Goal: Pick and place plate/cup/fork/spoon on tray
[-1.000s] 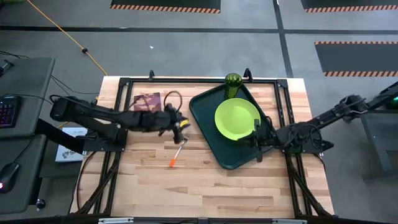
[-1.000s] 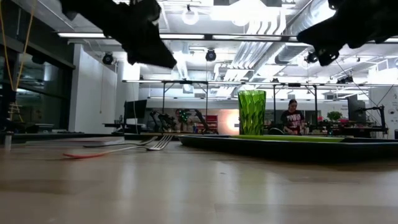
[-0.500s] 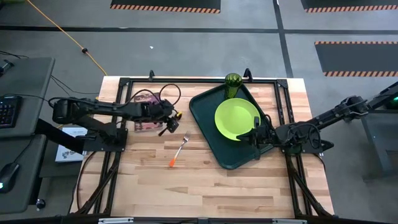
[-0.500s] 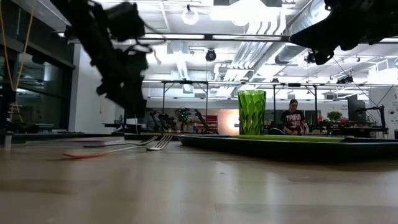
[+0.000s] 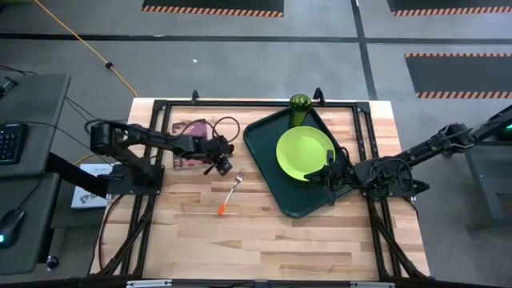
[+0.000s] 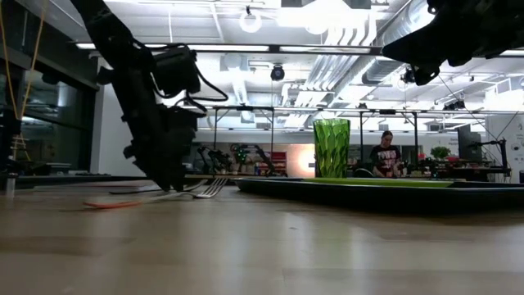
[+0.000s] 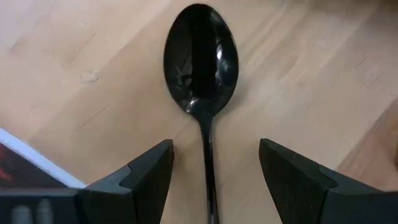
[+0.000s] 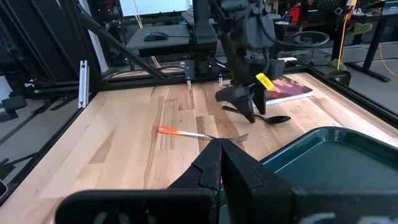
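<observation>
Blackish spoon [image 7: 202,68] lay flat on the wooden table [image 5: 264,232], handle running back between the two spread fingers [image 7: 144,180] of the left pincer [image 7: 214,177], bowl pointing away from it; jaws stood wide, touching nothing. Seen from above, left pincer [image 5: 223,165] hung just beside the maroon picture book [image 5: 186,132], with the spoon itself hidden under the arm there. Showed plainly only in the left wrist view, and farther off in the right wrist view as a dark spoon [image 8: 267,118] beneath that pincer [image 8: 245,109], near the book [image 8: 289,89].

Orange-handled fork [image 5: 229,195] lay on bare table a little toward the front edge from the left pincer, apart from it. Lime-green plate [image 5: 305,153] sat on the dark-green tray [image 5: 264,140], with the green cup [image 5: 299,104] at the tray's far corner. Right pincer [image 5: 329,178] hovered over the tray's near side, fingers closed together and empty. Low view alone showed a person [image 6: 385,156] in the room behind.

Compared with half a second before, left pincer had come down lower toward the table; right arm, fork, plate and cup unchanged.
</observation>
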Available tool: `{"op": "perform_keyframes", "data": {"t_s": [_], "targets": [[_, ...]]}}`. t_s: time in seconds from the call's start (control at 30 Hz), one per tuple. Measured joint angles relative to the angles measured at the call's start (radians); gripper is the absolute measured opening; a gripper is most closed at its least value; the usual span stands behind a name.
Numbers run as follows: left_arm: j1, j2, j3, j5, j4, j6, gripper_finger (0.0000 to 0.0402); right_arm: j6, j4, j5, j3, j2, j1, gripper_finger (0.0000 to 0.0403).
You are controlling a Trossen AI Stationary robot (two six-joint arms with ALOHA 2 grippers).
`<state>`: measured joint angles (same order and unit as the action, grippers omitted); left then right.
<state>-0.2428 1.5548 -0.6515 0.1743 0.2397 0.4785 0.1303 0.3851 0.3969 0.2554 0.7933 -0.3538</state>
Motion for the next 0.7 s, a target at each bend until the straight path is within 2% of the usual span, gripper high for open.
{"op": "perform_keyframes", "data": {"t_s": [0.23, 0.37, 0.53, 0.6, 0.7], "targets": [[0.004, 0.034, -0.010, 0.015, 0.004, 0.015, 0.0218, 0.000, 0.000, 0.000, 0.000, 0.000, 0.000, 0.0000], [0.018, 0.036, -0.009, 0.046, 0.042, 0.027, 0.0156, 0.000, 0.000, 0.000, 0.000, 0.000, 0.000, 0.0000], [0.043, 0.029, -0.009, 0.051, 0.054, 0.028, 0.0031, 0.000, 0.000, 0.001, 0.000, 0.000, 0.000, 0.0000], [0.056, 0.013, -0.007, 0.068, 0.058, 0.009, 0.0012, 0.001, 0.000, 0.001, 0.000, 0.000, 0.000, 0.0000], [0.069, -0.053, 0.004, 0.075, 0.109, -0.009, 0.0012, 0.001, 0.000, 0.001, 0.000, 0.000, 0.000, 0.0000]]}}
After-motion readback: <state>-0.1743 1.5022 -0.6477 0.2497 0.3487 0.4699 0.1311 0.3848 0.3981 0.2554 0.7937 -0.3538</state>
